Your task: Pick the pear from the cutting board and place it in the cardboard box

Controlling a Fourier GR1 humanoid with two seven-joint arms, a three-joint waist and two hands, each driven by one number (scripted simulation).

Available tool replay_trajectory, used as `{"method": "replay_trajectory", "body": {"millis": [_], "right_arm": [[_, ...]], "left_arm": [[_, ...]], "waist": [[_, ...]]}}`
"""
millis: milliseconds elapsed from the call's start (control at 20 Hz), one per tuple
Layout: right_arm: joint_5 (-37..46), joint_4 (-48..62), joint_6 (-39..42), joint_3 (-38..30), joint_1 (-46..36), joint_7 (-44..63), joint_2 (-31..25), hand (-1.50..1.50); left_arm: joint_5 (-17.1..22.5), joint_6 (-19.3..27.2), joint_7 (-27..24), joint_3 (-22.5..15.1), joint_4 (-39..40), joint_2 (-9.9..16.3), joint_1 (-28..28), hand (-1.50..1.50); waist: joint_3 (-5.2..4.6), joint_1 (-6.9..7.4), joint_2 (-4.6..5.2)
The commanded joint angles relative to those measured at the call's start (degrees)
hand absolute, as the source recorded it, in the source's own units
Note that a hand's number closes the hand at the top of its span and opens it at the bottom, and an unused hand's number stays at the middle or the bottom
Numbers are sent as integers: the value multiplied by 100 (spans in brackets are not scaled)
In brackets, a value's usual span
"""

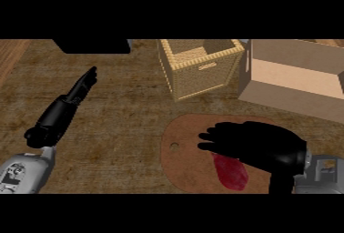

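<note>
Grasp step: right hand [259,143] open over the red pear [230,172] on cutting board [184,150], lower centre; next needs to close, then a lift toward cardboard box [289,79], upper right; left hand [74,98] rests straight-fingered at left.

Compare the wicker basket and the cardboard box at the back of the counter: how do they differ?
The wicker basket is woven and pale yellow; the cardboard box has smooth tan walls. The basket is narrower and the box wider, running past the view's right edge. The basket stands behind the cutting board, the box further right. Both are open-topped and stand upright.
</note>
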Motion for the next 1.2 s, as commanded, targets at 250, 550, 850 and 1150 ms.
{"method": "replay_trajectory", "body": {"millis": [250,550,850,1150], "right_arm": [[1149,438,-279,103,148,-544,199,-150],[1480,890,-284,190,129,-857,705,-150],[1858,1096,-299,121,217,-1195,797,-150],[2345,1808,-585,51,-138,-1367,862,-150]], "left_arm": [[-260,-169,479,202,-572,-272,96,0],[-372,-450,-123,446,23,-443,202,0],[-675,-486,-129,549,8,-624,235,0],[-608,-753,-49,835,165,-503,-130,0]], "waist": [[1,6,-5],[-1,2,2],[-1,0,1],[-1,10,7]]}}
